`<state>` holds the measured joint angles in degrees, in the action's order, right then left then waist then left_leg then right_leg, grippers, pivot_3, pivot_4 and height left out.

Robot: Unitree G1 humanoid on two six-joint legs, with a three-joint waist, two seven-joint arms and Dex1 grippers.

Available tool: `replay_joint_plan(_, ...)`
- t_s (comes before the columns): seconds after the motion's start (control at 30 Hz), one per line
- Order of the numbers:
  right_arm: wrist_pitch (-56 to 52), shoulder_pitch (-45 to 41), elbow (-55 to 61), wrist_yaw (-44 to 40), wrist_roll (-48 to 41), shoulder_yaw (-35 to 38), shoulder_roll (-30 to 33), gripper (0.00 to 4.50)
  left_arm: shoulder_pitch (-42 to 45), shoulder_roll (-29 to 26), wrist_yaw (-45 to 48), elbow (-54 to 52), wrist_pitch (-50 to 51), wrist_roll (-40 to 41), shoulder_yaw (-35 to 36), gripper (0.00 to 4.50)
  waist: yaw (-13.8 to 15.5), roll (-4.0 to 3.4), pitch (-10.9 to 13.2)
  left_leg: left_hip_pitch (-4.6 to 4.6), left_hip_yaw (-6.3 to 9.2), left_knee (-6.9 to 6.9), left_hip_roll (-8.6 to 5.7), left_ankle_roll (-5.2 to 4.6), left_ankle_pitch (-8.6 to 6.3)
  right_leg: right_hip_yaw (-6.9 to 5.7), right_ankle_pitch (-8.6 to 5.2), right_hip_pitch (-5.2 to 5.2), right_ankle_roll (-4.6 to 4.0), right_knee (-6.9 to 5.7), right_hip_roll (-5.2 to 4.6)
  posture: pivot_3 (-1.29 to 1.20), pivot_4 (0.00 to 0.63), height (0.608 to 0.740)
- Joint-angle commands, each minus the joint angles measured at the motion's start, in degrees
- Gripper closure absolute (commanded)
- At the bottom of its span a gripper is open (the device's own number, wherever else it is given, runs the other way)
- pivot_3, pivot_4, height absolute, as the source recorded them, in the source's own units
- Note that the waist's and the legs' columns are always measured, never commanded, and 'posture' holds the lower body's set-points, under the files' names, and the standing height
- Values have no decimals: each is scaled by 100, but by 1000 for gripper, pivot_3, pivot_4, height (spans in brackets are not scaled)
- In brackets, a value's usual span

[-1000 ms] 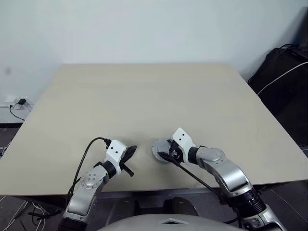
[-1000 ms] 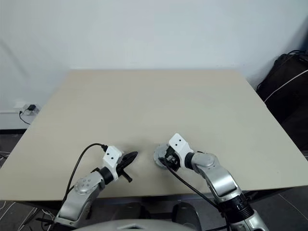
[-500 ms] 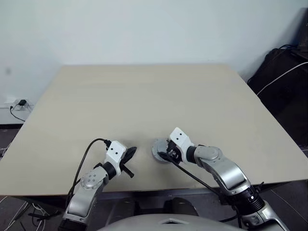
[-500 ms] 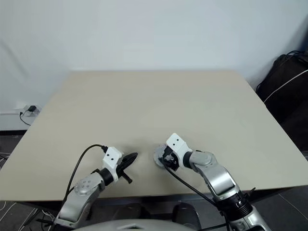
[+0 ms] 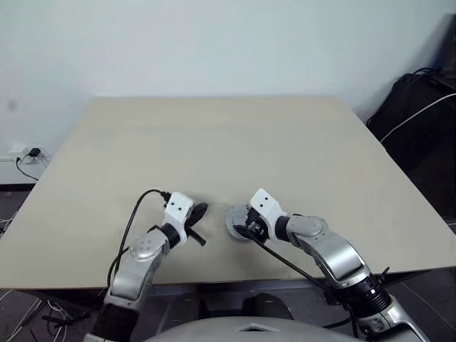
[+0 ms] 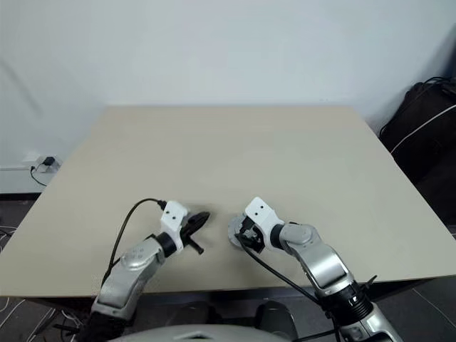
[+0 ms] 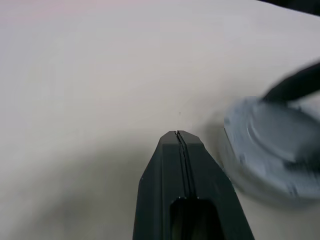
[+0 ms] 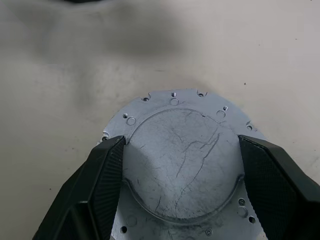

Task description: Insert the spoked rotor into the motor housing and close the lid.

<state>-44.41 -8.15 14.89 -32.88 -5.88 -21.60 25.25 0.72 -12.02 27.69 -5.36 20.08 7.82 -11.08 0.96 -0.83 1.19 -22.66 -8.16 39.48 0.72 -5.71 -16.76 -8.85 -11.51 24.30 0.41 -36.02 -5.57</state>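
The lid lies flat near the table's front edge, smooth grey face up, with small holes around its rim. My right gripper reaches down over it, and its two black fingers press on opposite sides of the raised round centre. My left gripper is shut and empty, its tip a little to the left of the lid and apart from it. The spoked rotor and the motor housing are hidden.
The beige table stretches wide beyond both arms. A black bag with a white cable sits on the floor past the right edge. A wall socket with a plugged cable is at the left.
My left gripper has moved forward and right, closer to the lid, still shut. The right gripper and the lid have kept still.
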Motion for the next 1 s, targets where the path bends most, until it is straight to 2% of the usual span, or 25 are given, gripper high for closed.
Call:
replay_joint_plan(0.03, -147, 9, -194, 69, 129, -67, 45, 1309, 512, 131, 239, 219, 728, 377, 23, 4500, -12, 5, -4, 0, 0, 1, 0, 0, 0, 1, 0, 0, 1, 0, 1, 0, 0, 740)
replay_joint_plan(0.23, -143, 19, -170, 106, 128, -69, 26, 1309, 1154, 242, 805, 585, 1830, 1040, 30, 4500, -29, 14, -9, 0, 0, 2, 0, 0, 1, 1, 0, 0, 1, -1, 4, 0, 0, 740)
replay_joint_plan(0.33, -164, 82, -99, 144, 114, -25, 40, 1309, 1279, 170, 955, 678, 2149, 1121, -57, 4500, -29, 15, -10, 0, 1, 4, 0, 1, 1, 2, 0, 0, 0, -2, 4, 0, 0, 740)
replay_joint_plan(0.6, -204, 216, 32, 246, 90, 18, 50, 1309, 1236, -36, 1058, 670, 2458, 1044, -365, 4500, -20, 14, -9, -2, 2, 3, -1, 2, 1, 6, 0, 1, 0, -1, 0, 0, 0, 740)
replay_joint_plan(1.0, -138, 244, 78, 208, 44, 26, 86, 1309, 1166, -27, 964, 639, 2697, 1017, -602, 4500, -8, 9, -18, -1, 4, 3, -3, 2, 0, 9, 0, 0, 0, 1, -4, 0, 0, 740)
